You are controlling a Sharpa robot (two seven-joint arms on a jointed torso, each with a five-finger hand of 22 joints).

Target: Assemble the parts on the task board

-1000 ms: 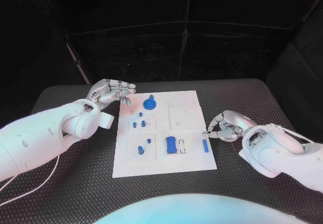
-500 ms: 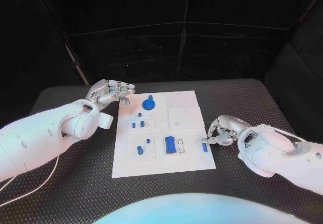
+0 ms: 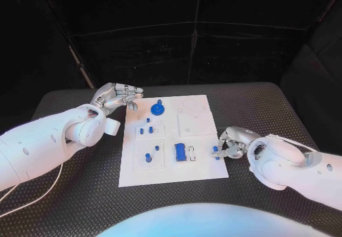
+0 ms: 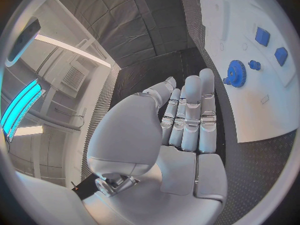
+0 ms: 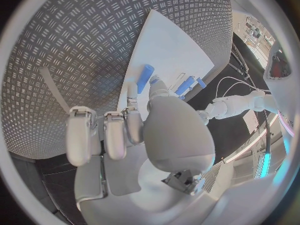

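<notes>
The white task board (image 3: 201, 168) lies in the middle of the black table. On it are a blue gear (image 3: 157, 108), small blue pegs (image 3: 147, 131), a single peg (image 3: 148, 158) and a blue block (image 3: 185, 152). My right hand (image 3: 232, 143) is at the board's right edge and pinches a small blue peg (image 3: 215, 149) between thumb and a finger. In the right wrist view that peg (image 5: 145, 77) sits at the fingertips (image 5: 132, 91) over the board (image 5: 172, 45). My left hand (image 3: 117, 96) hovers by the board's far left corner with its fingers nearly straight and together, holding nothing. In the left wrist view the gear (image 4: 237, 73) lies beyond the left hand (image 4: 187, 120).
Black ribbed matting (image 3: 271, 106) covers the table round the board, with bare room on both sides and in front. Dark curtains close off the back. A thin white cable (image 3: 43, 190) trails under my left arm.
My right hand has slid in to the board's right edge and brought thumb and finger to the small blue peg, which lies about where it did. The left hand has not moved.
</notes>
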